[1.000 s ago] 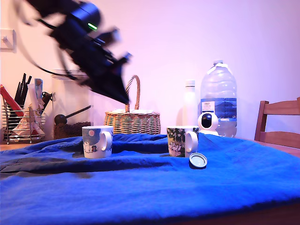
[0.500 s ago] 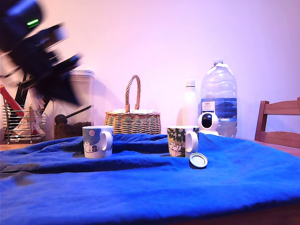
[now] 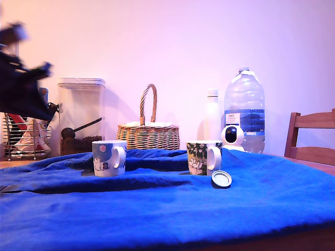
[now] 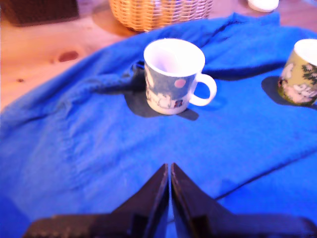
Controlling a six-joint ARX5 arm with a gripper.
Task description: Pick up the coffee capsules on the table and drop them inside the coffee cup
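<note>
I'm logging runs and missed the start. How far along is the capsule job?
Done: nothing confirmed; what shows of the blue mug inside looks empty. In hand: nothing, the gripper is shut and empty, off at the exterior view's left. Left: the silver-faced capsule lies on the cloth beside the green mug.

You had a plain pale wall (image 3: 188, 47) behind the scene, washed in a pinkish-violet light. The table (image 4: 34, 59) was bare wood with visible knots where the rumpled blue cloth (image 3: 172, 204) did not cover it. A wooden chair (image 3: 310, 137) stood at the exterior view's right edge, its backrest showing above the cloth. At the exterior view's far left, a white wall switch plate (image 3: 6, 44) sat high on the wall, partly cut off.
</note>
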